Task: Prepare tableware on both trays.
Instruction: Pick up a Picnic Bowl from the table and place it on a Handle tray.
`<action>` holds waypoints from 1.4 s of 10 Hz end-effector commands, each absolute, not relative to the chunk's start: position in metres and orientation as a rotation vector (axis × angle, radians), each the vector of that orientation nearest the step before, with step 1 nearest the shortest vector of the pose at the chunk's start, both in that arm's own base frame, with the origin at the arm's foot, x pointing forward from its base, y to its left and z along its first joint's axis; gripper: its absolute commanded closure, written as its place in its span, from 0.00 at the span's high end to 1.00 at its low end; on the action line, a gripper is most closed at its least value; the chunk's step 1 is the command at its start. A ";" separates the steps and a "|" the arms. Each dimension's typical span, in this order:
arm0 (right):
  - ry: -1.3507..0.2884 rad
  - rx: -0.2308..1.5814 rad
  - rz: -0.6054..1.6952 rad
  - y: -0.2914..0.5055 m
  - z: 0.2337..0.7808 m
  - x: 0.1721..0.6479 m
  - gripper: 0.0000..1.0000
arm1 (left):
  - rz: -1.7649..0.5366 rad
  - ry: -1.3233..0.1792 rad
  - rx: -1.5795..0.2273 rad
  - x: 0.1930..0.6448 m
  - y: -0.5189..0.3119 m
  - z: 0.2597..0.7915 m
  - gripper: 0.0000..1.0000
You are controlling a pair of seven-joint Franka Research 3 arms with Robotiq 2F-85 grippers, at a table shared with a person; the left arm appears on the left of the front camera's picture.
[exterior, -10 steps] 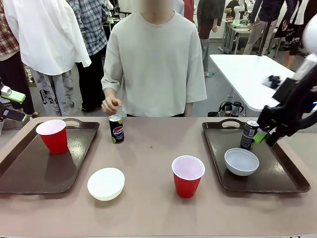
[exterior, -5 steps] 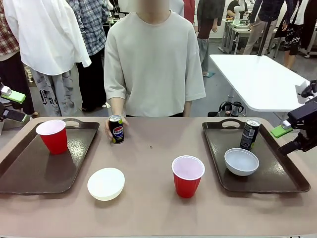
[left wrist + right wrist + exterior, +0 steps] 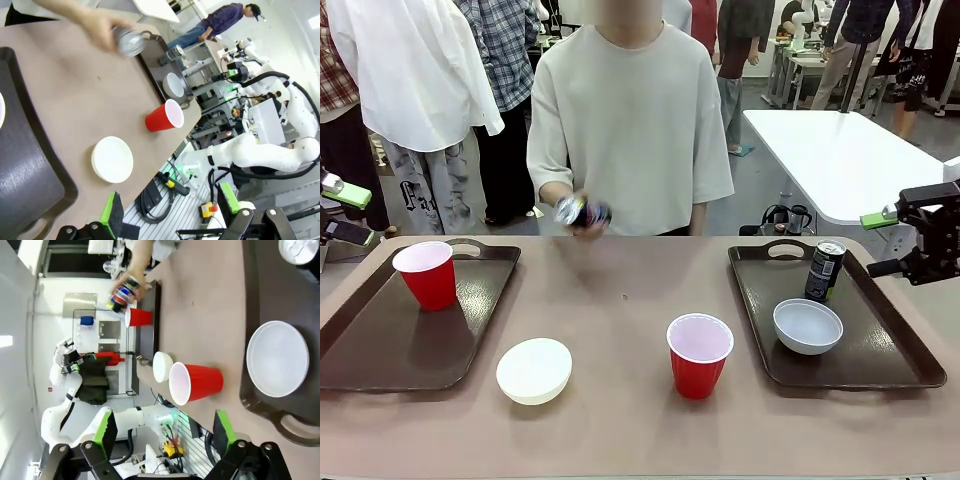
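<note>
The left tray (image 3: 380, 350) holds one red cup (image 3: 425, 275). On the right tray (image 3: 890, 360) stand a dark can (image 3: 825, 270) and a pale bowl (image 3: 807, 326). A cream bowl (image 3: 534, 370) and a second red cup (image 3: 699, 355) sit on the table between the trays. The person's hand holds another can (image 3: 582, 212), blurred, above the far edge. My right gripper (image 3: 880, 243) hangs open beside the right tray, apart from the can. At the left edge, my left gripper (image 3: 348, 212) is open and holds nothing. The right wrist view looks down on the pale bowl (image 3: 277, 358) and the nearer red cup (image 3: 195, 382).
The person stands at the far side, mid-table. The brown tabletop (image 3: 630, 290) between the trays is bare around the cup and bowl. A white table (image 3: 830, 150) stands behind on the right, with people farther back.
The person took hold of the can on the table and lifted it up. My right gripper drew back from the can on the right tray to the right edge.
</note>
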State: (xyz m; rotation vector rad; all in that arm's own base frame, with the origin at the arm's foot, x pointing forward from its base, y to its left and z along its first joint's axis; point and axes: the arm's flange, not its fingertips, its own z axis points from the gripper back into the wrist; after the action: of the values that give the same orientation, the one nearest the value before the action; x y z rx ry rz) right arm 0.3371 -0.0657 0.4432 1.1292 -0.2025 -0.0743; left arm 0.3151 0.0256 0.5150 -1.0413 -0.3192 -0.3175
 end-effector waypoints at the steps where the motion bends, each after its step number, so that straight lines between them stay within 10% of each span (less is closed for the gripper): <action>1: -0.146 1.129 -0.001 -0.062 0.444 0.326 1.00 | -0.333 -0.343 -1.062 0.316 0.025 0.514 1.00; 9: -0.146 1.129 -0.001 -0.062 0.444 0.326 1.00 | -0.318 -0.319 -1.041 0.315 0.026 0.515 1.00; 14: -0.146 1.129 -0.001 -0.062 0.444 0.326 1.00 | -0.442 -0.159 -0.432 0.360 -0.069 0.504 1.00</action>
State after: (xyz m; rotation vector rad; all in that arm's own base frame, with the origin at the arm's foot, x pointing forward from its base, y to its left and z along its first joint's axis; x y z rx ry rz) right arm 0.3283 -0.0590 0.4444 1.1328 -0.1408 -0.0277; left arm 0.3473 -0.0680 0.5072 -0.5371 -0.2021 -0.4497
